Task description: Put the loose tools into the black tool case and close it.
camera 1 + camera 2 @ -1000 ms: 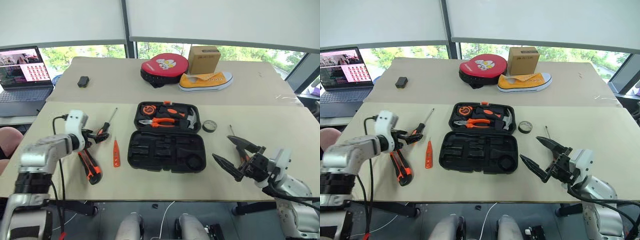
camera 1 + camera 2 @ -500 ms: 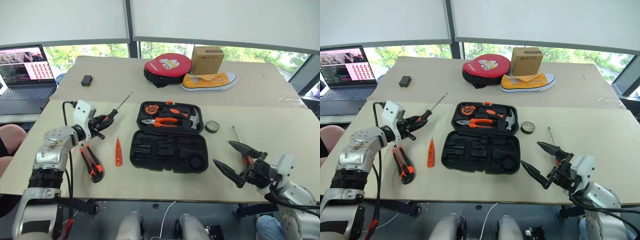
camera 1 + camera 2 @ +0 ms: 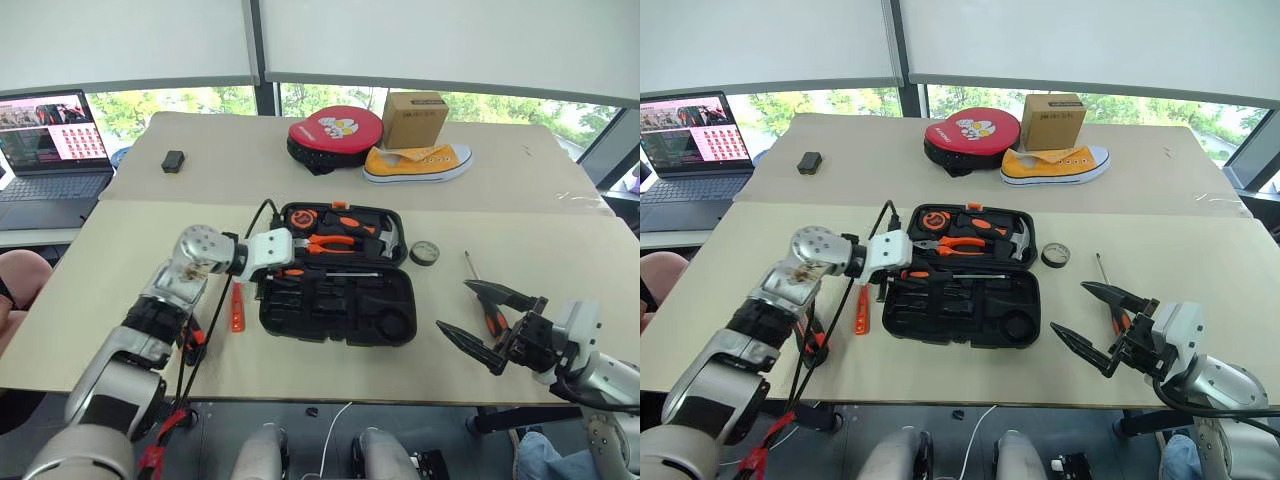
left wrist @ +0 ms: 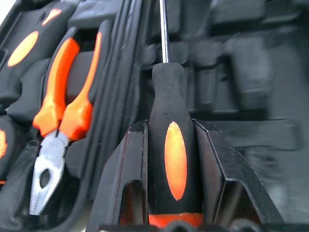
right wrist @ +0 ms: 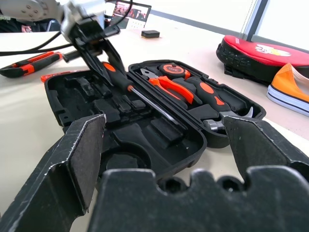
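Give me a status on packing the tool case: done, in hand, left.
Done: none of the loose tools is seated yet. In hand: left gripper holds a screwdriver over the open tool case. Left: utility knife, tester pen, tape roll, second screwdriver, then closing. Right gripper is open.

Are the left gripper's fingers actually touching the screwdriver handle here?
Touching. In the left wrist view both fingers press flush against the sides of the screwdriver handle, no gap either side.
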Robot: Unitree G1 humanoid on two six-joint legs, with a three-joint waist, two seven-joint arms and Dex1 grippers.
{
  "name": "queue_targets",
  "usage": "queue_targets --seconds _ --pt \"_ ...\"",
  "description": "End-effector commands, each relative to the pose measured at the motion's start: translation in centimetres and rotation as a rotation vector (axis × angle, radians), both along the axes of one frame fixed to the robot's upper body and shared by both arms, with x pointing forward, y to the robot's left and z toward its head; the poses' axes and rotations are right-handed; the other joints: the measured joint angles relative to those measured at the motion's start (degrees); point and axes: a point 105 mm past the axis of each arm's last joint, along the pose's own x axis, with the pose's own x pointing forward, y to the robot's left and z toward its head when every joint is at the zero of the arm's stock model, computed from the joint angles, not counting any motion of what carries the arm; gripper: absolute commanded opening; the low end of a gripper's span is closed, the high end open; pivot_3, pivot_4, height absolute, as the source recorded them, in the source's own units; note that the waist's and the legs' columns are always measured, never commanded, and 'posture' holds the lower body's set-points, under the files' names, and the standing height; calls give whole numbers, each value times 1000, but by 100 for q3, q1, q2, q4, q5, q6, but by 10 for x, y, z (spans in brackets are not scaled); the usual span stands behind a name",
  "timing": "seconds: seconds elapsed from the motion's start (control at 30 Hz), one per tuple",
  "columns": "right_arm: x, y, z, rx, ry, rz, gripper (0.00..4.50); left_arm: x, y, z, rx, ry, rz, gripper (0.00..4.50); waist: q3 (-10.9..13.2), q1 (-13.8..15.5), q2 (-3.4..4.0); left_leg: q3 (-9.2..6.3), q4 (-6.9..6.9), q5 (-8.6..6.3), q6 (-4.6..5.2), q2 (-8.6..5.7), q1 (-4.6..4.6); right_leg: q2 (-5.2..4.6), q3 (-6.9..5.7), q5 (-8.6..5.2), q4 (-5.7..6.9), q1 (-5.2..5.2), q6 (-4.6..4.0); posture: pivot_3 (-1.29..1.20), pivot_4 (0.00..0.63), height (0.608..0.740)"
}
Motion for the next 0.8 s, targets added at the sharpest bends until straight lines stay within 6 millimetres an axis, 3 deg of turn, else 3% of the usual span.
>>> queue_targets --seconds 0.03,0.17,0.23,0.33,0.4,0.5,0.6,0.77,0.8 --pt "-5 2 10 11 -39 -7 4500 7 -3 9 26 -86 -26 893 0 3 0 -1 5 0 1 -1 -3 -2 0 1 0 0 2 0 150 740" --pt "-6 4 9 17 -35 -12 4500 4 1 4 69 -71 -63 893 0 2 0 -3 17 -4 6 -2 -6 -4 -2 2 2 2 6 0 150 740" --pt "-7 5 8 20 -31 -14 4500 8 1 9 57 -99 -49 1896 0 0 0 -4 18 -5 7 -1 -6 -4 -2 2 3 2 6 0 150 740" --pt "-8 6 8 28 -21 -15 4500 16 -13 39 -151 -180 -12 2844 1 2 1 -5 19 -5 8 0 -7 -4 -3 1 5 1 7 0 150 740" --pt "-9 6 7 30 -13 -13 4500 12 -23 51 -283 -138 -16 2844 3 23 3 -9 29 -6 10 -1 -14 -7 -7 2 8 2 7 0 150 740" --pt "-9 6 6 32 -8 -17 4500 6 -26 50 -330 -102 -22 2844 4 14 3 -17 56 -15 24 -1 -35 -12 -18 1 11 0 18 0 150 740" --pt "-8 5 6 40 -3 -26 4500 4 -25 37 -317 -48 -5 2065 3 -9 5 -16 56 -16 26 -5 -33 -13 -14 1 11 2 21 0 150 740" --pt "-9 8 3 48 1 -30 4500 7 -23 6 -226 -8 72 122 4 1 5 -19 56 -16 26 -4 -31 -10 -15 1 14 1 21 0 150 740" --pt "-8 8 3 51 0 -31 4500 6 -24 0 -206 -5 72 20 4 1 5 -18 56 -16 26 -6 -31 -11 -14 2 13 2 21 0 150 740"
